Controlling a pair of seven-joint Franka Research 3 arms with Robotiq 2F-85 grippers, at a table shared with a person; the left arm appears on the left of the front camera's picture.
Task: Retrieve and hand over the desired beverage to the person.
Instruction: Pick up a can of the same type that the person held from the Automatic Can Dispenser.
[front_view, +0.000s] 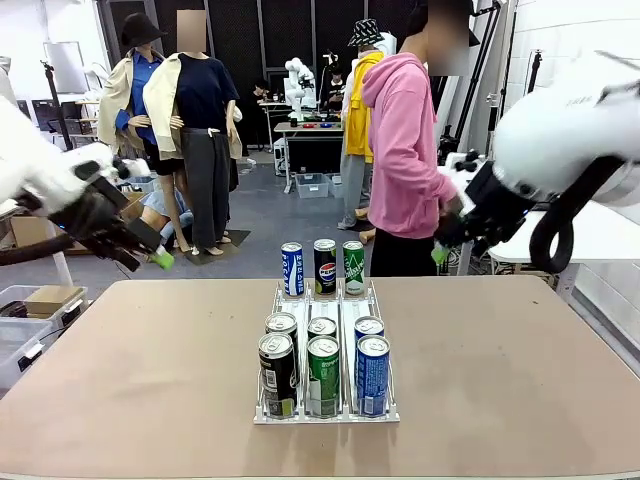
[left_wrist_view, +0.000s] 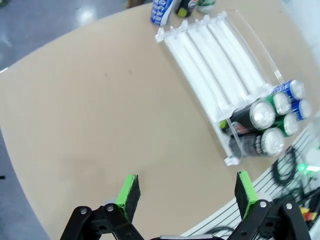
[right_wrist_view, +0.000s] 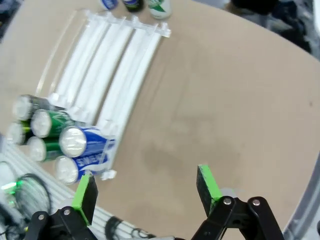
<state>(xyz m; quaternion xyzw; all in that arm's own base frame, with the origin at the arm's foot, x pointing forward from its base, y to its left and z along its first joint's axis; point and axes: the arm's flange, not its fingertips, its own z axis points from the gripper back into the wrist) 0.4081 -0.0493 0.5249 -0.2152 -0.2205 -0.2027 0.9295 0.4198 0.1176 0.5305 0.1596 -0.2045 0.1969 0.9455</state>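
Observation:
A clear plastic rack (front_view: 325, 300) lies in the middle of the table. Several cans sit at its near end: a black can (front_view: 277, 372), a green can (front_view: 323, 372) and a blue can (front_view: 372, 372) in front, more behind them. At its far end stand a blue can (front_view: 292, 269), a dark Pepsi can (front_view: 325, 265) and a green can (front_view: 353, 267). The person (front_view: 405, 160) in a pink hooded sweatshirt stands beyond the far edge. My left gripper (front_view: 155, 255) (left_wrist_view: 186, 192) hangs open above the table's left side, holding nothing. Over the right side, my right gripper (front_view: 445, 242) (right_wrist_view: 146, 189) is open and holds nothing.
The wrist views look down on bare table (left_wrist_view: 100, 110) (right_wrist_view: 225, 100) on either side of the rack (left_wrist_view: 215, 55) (right_wrist_view: 110, 55). Boxes (front_view: 45, 300) stand on the floor at the left. A white table (front_view: 600, 235) stands at the right.

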